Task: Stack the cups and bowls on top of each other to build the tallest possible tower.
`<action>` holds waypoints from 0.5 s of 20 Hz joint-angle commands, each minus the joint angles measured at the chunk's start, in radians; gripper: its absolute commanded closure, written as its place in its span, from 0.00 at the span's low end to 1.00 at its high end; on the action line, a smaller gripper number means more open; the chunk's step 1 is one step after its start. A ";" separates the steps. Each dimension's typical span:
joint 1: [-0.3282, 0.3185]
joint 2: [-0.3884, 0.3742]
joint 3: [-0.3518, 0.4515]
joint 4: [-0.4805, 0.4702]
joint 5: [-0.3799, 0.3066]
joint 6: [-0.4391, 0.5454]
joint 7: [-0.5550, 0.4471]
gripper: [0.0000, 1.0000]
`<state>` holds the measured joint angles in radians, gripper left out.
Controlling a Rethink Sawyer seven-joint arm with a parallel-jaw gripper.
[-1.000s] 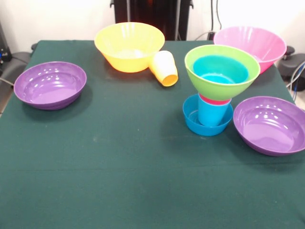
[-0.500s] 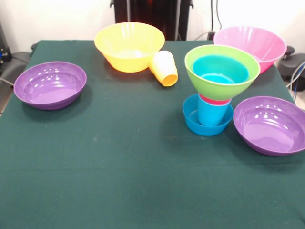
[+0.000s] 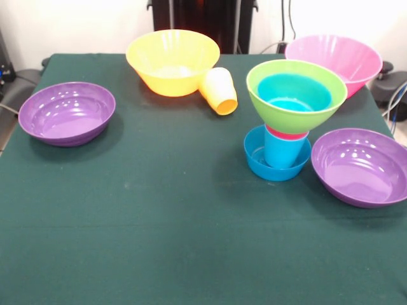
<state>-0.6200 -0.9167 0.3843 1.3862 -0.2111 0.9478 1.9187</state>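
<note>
The tower [image 3: 286, 121] stands right of centre: a small blue bowl [image 3: 257, 162] at the bottom, a blue cup [image 3: 283, 152] in it, a red cup [image 3: 286, 133] showing as a rim, a lime green bowl [image 3: 318, 111] on top with a second blue bowl [image 3: 294, 93] nested inside. The yellow-orange cup [image 3: 219, 90] lies on its side against the large orange-yellow bowl [image 3: 172, 61]. The large pink bowl [image 3: 334, 60] sits at the back right. One purple bowl [image 3: 67, 113] is at the left, the other purple bowl [image 3: 361, 166] at the right. The gripper is not in view.
The green cloth-covered table [image 3: 159, 222] has its far edge just behind the orange-yellow and pink bowls. The robot's dark pedestal [image 3: 203, 19] stands beyond it. Cables and dark gear lie off the table's right edge [image 3: 394, 89].
</note>
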 commanded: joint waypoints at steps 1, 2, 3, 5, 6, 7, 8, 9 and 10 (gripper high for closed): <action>-0.013 0.075 0.085 0.134 -0.110 -0.055 -0.299 0.00; -0.019 0.077 0.090 0.138 -0.114 -0.064 -0.300 0.00; -0.022 0.078 0.094 0.140 -0.118 -0.066 -0.299 0.00; -0.025 0.082 0.103 0.130 -0.122 -0.060 -0.298 0.00; -0.029 0.085 0.108 0.131 -0.125 -0.065 -0.297 0.00; -0.034 0.086 0.113 0.135 -0.128 -0.068 -0.296 0.00; -0.038 0.087 0.117 0.137 -0.132 -0.071 -0.293 0.00; -0.041 0.087 0.121 0.139 -0.135 -0.072 -0.292 0.00; -0.044 0.088 0.125 0.139 -0.138 -0.073 -0.290 0.00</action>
<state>-0.6603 -0.8910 0.4397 1.4127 -0.2631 0.9024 1.9187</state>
